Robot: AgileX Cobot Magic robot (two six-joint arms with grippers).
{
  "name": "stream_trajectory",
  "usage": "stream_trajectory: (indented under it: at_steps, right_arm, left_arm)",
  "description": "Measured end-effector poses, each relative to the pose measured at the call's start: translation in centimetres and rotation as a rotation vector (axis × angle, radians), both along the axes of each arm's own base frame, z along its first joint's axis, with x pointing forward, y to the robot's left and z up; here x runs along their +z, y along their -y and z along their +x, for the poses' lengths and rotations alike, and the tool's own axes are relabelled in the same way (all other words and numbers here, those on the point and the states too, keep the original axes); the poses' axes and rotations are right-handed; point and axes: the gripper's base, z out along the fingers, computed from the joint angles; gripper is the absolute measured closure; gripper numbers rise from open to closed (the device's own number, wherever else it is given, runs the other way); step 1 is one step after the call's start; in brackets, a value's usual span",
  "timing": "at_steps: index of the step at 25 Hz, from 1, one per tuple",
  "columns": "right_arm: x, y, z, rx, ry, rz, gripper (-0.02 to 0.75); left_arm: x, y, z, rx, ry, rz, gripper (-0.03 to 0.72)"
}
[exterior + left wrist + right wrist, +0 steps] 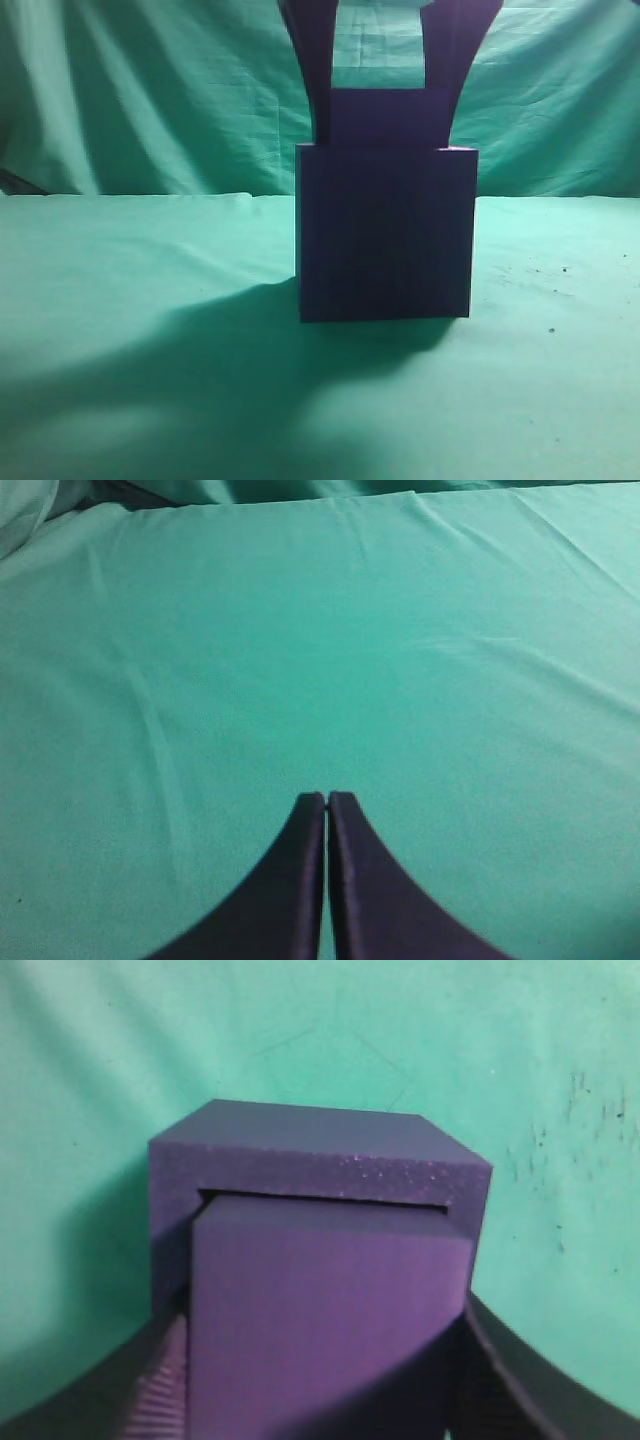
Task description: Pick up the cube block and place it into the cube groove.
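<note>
Green cloth [120, 300] covers the work surface and hangs as a creased backdrop behind it. Cube block [325, 1320]: dark purple, held between the two fingers of the right gripper [385, 110], which close on its left and right faces; the ribbed inner pad of one finger [165, 1390] lies against the block's left side. In the exterior view the block [385, 118] sits partly inside the top of the cube groove [385, 235], with its upper portion projecting above the groove's rim. In the right wrist view the block occupies most of the square opening, with a narrow dark gap visible along the far inner wall of the groove [320, 1155]. Cube groove: large dark navy-purple box, upright on the cloth near the centre of the exterior view, flat front face toward the camera, casting a broad shadow forward and to the left. Right arm: descends from the top edge of the exterior view, gripper pointing straight down over the groove. Left gripper [327, 800]: fingertips pressed together with nothing between them, positioned above bare cloth [300, 660], well apart from both blocks.
</note>
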Motion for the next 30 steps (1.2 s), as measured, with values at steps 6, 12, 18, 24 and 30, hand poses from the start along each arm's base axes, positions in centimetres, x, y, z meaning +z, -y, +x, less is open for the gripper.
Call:
stream_trajectory:
  at_steps: [6,12,18,24,30]
  right_arm:
    - [-0.1,0.0,0.0,0.010,-0.004,-0.006,0.226]
    - [0.6,-0.1,0.0,0.060,0.002,0.014,0.179]
    - [6.1,1.2,-1.2,0.107,0.120,0.120,0.349]
    - [12.8,4.5,-4.4,0.137,0.266,0.243,0.650]
    - [18.5,9.4,-8.3,0.145,0.456,0.335,0.738]
  left_arm:
    - [0.0,0.0,0.0,0.000,0.000,0.000,0.688]
    - [0.0,0.0,0.0,0.000,0.000,0.000,0.688]
    - [0.0,0.0,0.0,0.000,0.000,0.000,0.688]
    - [0.0,0.0,0.0,0.000,0.000,0.000,0.688]
    - [0.0,0.0,0.0,0.000,0.000,0.000,0.688]
